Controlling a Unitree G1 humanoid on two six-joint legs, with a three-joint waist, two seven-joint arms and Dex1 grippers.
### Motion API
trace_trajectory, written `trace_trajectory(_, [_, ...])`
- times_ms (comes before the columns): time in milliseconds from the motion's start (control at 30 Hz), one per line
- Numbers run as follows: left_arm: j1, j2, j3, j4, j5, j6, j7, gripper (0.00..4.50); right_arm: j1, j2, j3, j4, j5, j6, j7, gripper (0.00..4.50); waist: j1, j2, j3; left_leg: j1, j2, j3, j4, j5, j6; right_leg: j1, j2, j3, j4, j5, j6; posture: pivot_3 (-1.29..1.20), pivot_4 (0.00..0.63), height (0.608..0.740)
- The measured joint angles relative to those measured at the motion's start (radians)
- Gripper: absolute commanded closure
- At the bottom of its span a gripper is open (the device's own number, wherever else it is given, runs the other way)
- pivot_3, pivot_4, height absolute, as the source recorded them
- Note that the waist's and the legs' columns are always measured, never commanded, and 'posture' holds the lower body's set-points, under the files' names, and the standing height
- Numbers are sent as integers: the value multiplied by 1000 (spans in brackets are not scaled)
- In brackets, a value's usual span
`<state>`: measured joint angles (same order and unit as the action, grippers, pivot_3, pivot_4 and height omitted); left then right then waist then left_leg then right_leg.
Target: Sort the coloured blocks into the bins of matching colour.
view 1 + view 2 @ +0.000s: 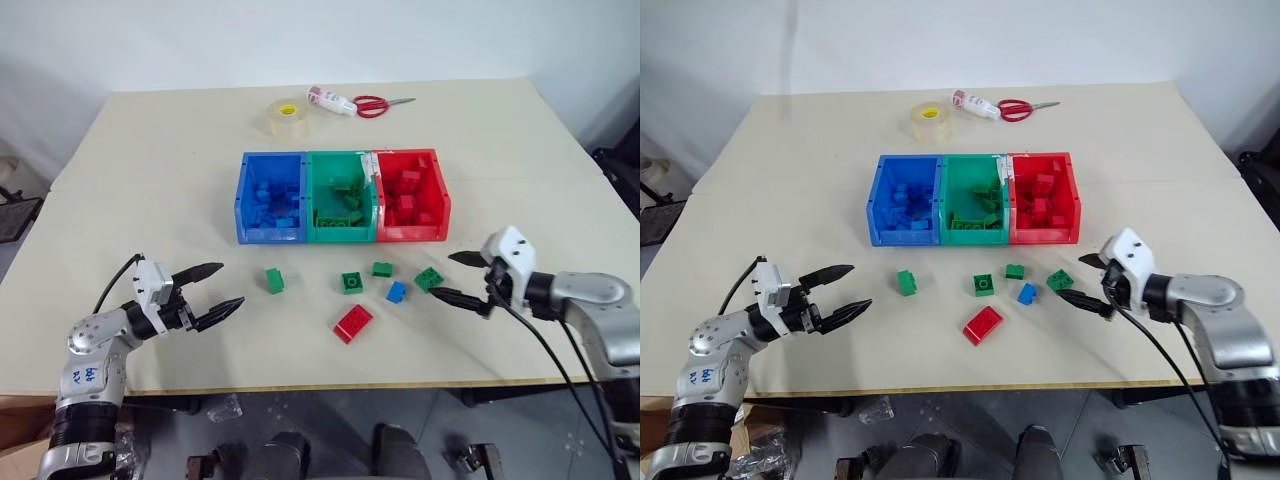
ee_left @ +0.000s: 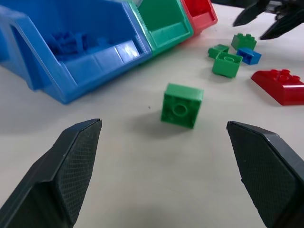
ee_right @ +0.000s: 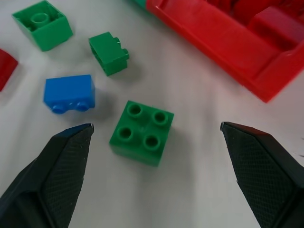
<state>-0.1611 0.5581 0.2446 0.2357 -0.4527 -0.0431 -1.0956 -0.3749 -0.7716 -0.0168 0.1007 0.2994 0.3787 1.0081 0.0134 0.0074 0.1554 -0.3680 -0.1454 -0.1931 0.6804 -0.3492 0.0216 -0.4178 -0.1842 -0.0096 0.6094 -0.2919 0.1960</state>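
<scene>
Right end effector (image 1: 462,277) – spread wide – hovers just beside a square, four-studded green block (image 3: 141,132); left end effector (image 1: 216,290) also spread, empty.

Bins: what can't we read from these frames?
- Blue bin, green bin, red bin: head views, blocks inside blend together, no exact count.
- Left wrist view: red bin cut by the top edge.
- Right wrist view: red block cut by the edge.

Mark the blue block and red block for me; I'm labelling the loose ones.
blue block (image 1: 397,292), left eye view, its top face.
red block (image 1: 352,323), left eye view, middle of its top.
</scene>
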Motion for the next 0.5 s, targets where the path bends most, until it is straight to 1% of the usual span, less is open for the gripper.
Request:
trace_trajectory(33, [11,0,3,-8,-3,1,4,16,-9,7,13,22,-6,-10,2,0,0,0,0,0,0,0,0,0,0,0,0,0,0,0,0,0,150,740])
trace_trajectory(133, [42,0,14,-36,-15,8,17,0,-13,32,22,59,-22,-32,6,619,1,0,0,0,0,0,0,0,0,0,0,1,1,0,0,0,150,740])
trace_trajectory(233, [53,0,14,-50,-17,12,24,0,-13,32,22,59,-23,-30,11,1624,1,0,0,0,0,1,0,0,0,0,1,1,1,0,-1,0,150,740])
trace_trajectory(267, [54,0,14,-57,-17,12,25,0,-11,32,22,58,-23,-29,9,2038,1,0,0,0,0,1,0,0,0,0,1,1,1,0,-1,0,150,740])
trace_trajectory(367, [54,0,14,-65,-20,11,23,0,-3,32,17,47,-23,-27,3,2990,0,0,0,0,0,1,0,0,0,-1,1,1,1,0,-1,0,150,740])
trace_trajectory(400, [54,0,14,-64,-20,11,23,0,0,32,16,38,-22,-24,2,3050,0,0,0,0,0,2,0,0,0,-1,1,1,1,0,-1,0,150,740])
trace_trajectory(500, [49,0,14,-63,-20,9,18,0,3,32,-3,-15,-1,2,-16,3046,-1,0,0,0,1,3,0,0,0,-3,1,2,2,0,-1,0,150,740])
